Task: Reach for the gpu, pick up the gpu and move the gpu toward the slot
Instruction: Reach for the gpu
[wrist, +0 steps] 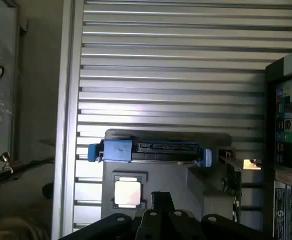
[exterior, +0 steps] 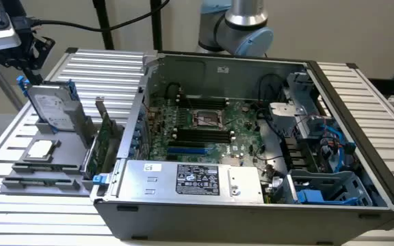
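The step in hand is the reach: the gpu [exterior: 102,141] has not been picked up. It stands on edge in the grey holder [exterior: 19,182] on the slatted tabletop [exterior: 381,118]. It is just beside the outer wall of the open computer case [exterior: 252,218], at roughly 9 o'clock from the case in the exterior view. In the same holder a hard drive [exterior: 53,110] in a blue frame stands upright at about 10 o'clock from the card. A square CPU chip [exterior: 39,148] lies flat at the card's 9 o'clock.

The end effector [exterior: 33,69] hangs at 10 o'clock in the exterior view, above the top edge of the hard drive and well apart from the card. It is clenched on nothing. The robot arm [exterior: 241,25] rises behind the case at 12 o'clock. The wrist view looks down past the end effector [wrist: 160,207] onto the hard drive [wrist: 155,149] and the CPU chip [wrist: 127,192]. It also takes in the gpu [wrist: 231,177], edge-on at the side of the holder [wrist: 205,187] nearest the case [wrist: 285,150].

As I judge it, the reach calls for a shift toward the case until the end effector sits over the card rather than the drive, and it must release before descending. The card is thin and close to the case wall, so a skewed approach could strike the drive or the wall. The motherboard [exterior: 211,128], where the card is bound, lies at the card's 3 o'clock
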### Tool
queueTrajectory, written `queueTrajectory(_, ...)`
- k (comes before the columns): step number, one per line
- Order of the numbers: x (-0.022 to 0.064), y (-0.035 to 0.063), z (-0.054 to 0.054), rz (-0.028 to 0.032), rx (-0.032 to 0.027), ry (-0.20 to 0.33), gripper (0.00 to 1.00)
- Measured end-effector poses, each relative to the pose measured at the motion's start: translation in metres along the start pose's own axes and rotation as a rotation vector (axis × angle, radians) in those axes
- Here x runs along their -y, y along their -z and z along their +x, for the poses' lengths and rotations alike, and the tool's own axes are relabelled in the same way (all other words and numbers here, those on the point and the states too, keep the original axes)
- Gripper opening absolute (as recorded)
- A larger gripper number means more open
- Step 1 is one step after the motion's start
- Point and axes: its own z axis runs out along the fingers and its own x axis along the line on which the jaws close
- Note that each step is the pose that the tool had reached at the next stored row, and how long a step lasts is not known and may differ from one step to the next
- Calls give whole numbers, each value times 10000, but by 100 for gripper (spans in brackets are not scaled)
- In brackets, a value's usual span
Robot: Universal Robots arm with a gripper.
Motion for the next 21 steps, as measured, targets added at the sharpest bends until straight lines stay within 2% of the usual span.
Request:
queueTrajectory(14, 2, 1, -9, 0, -1, 1, 11)
queueTrajectory(17, 45, 2, -76, 0, -1, -1, 11)
queueTrajectory(21, 126, 4, -241, 0, -3, 1, 11)
